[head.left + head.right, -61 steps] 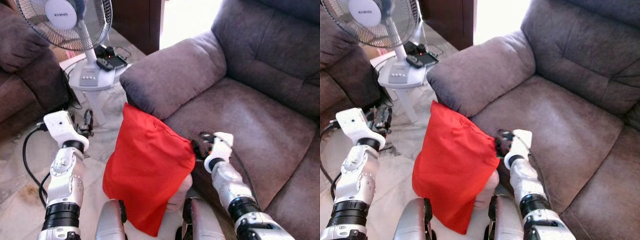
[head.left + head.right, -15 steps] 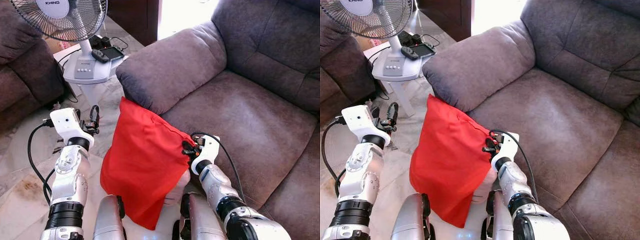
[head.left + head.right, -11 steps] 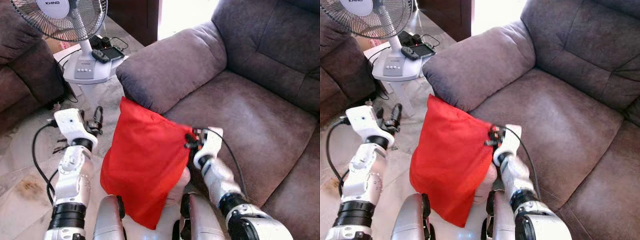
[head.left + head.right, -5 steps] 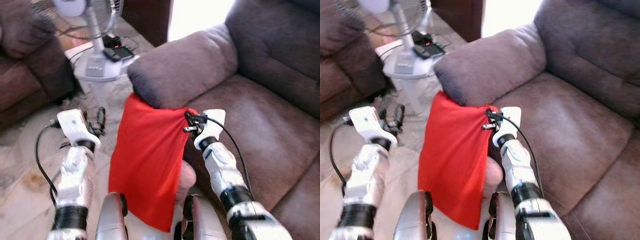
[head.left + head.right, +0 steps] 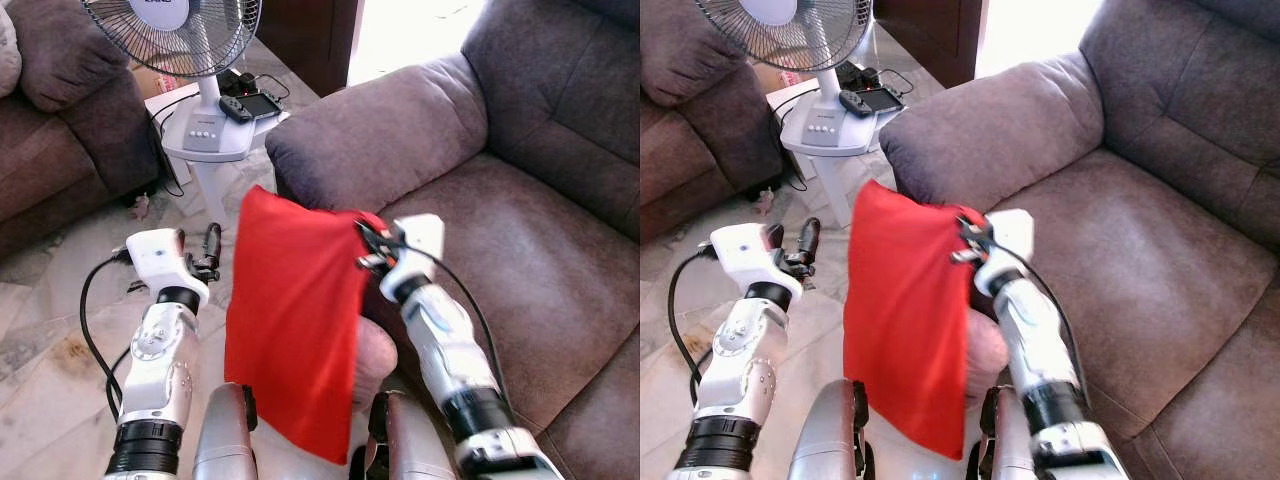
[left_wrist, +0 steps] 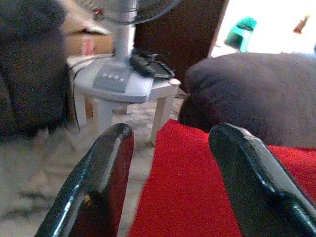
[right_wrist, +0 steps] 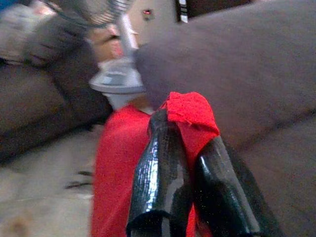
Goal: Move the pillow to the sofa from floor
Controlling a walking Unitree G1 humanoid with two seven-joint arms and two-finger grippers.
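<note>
Brown sofa (image 5: 520, 240) sits ahead, the red pillow (image 5: 295, 320) hanging by its armrest, pinched at a corner by the right hand (image 5: 368, 243); left wrist view: left hand (image 6: 170, 177) spread wide beside the pillow; right wrist view: fingers (image 7: 163, 173) squeezing red cloth.

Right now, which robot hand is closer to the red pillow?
Right. The right end effector is pinched shut on the red pillow's top corner, by the sofa. The left end effector hangs open beside the pillow, not touching.
</note>
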